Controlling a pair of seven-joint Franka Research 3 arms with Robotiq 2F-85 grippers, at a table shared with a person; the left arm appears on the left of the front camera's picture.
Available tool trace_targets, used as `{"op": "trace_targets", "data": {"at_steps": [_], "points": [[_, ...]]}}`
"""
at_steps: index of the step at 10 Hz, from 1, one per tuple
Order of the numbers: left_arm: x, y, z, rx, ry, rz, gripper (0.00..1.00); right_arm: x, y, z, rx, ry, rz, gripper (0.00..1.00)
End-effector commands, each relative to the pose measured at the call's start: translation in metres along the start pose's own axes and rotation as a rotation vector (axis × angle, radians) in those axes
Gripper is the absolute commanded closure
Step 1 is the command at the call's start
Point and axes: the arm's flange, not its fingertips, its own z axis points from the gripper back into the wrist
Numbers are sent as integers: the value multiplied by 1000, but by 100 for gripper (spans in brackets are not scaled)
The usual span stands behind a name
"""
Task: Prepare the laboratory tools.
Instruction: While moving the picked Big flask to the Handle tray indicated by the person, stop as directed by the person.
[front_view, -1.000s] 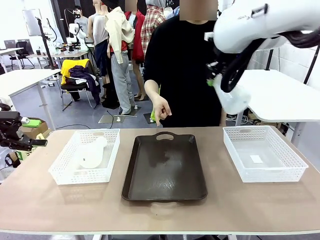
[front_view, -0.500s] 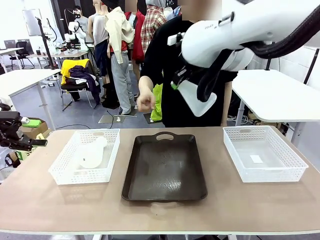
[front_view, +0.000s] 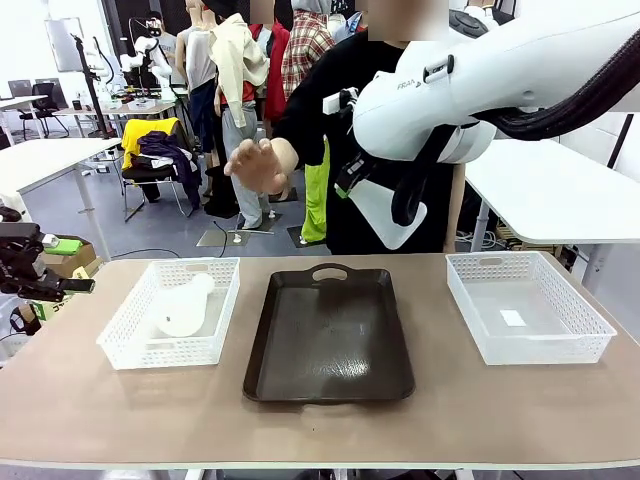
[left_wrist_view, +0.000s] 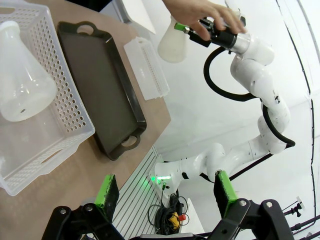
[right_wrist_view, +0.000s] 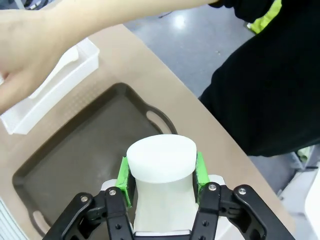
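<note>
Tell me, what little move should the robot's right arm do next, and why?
Probably lower the translucent white plastic conical flask straight down: the right claw grips its neck, hanging above the far end of the dark brown rectangular tray.

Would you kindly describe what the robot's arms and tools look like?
The right arm is glossy white with rounded joints, small dark lettering near the wrist and a thick black cable running alongside. The right tool and left tool are black, two-fingered, with bright green pads and visible screws.
</note>
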Motion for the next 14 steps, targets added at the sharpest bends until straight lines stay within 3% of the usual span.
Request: {"op": "trace_targets", "data": {"at_steps": [1,14], "points": [[1,-2,1,-15,-13,-6,0,4,4,1,17,-17,7,100],[1,-2,1,-15,-13,-6,0,2,5,-1,6,-2,7,100]]}}
